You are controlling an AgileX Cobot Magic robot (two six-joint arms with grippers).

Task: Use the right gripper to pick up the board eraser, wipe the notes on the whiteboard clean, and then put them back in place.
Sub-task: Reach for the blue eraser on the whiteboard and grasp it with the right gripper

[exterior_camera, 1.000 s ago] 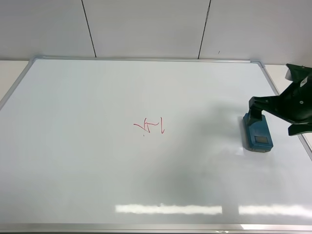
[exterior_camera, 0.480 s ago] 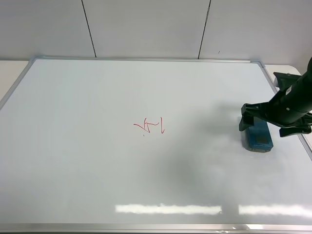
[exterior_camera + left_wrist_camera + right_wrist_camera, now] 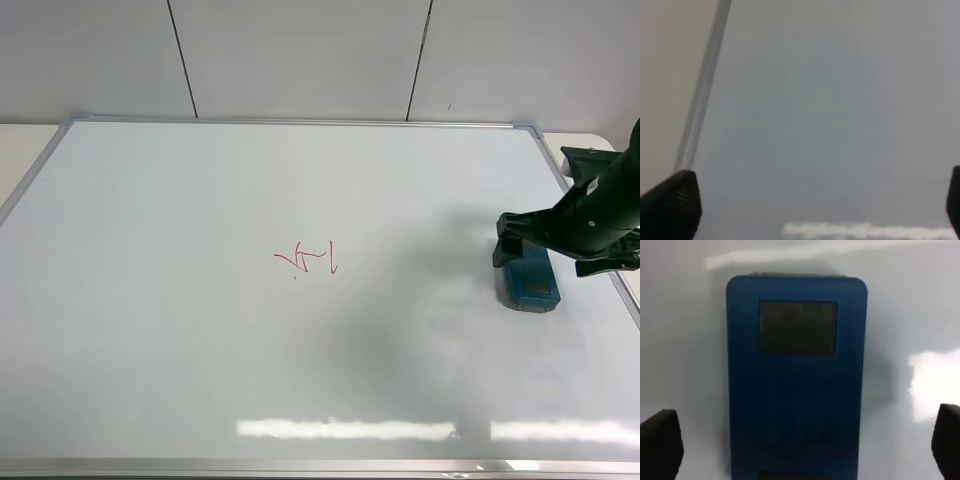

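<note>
The teal-blue board eraser (image 3: 531,284) lies flat near the right edge of the whiteboard (image 3: 180,330). My right gripper (image 3: 551,256) hangs right over its far end, open, one finger on each side, apart from its sides. In the right wrist view the eraser (image 3: 796,375) fills the middle between the two black fingertips (image 3: 660,447) of the gripper (image 3: 802,445). The red notes (image 3: 308,259) sit at the board's middle, well left of the eraser. My left gripper (image 3: 810,205) is open over bare whiteboard (image 3: 815,115); it does not show in the exterior view.
The board's silver frame (image 3: 300,122) runs along the back edge and close to the eraser on the right (image 3: 628,300). The frame (image 3: 702,100) also shows in the left wrist view, with beige table beyond it. A white panelled wall (image 3: 300,50) stands behind.
Since a second ago, my right gripper has shifted slightly and come down a little lower over the eraser. In the last half second it has barely moved. The eraser and notes are unchanged.
</note>
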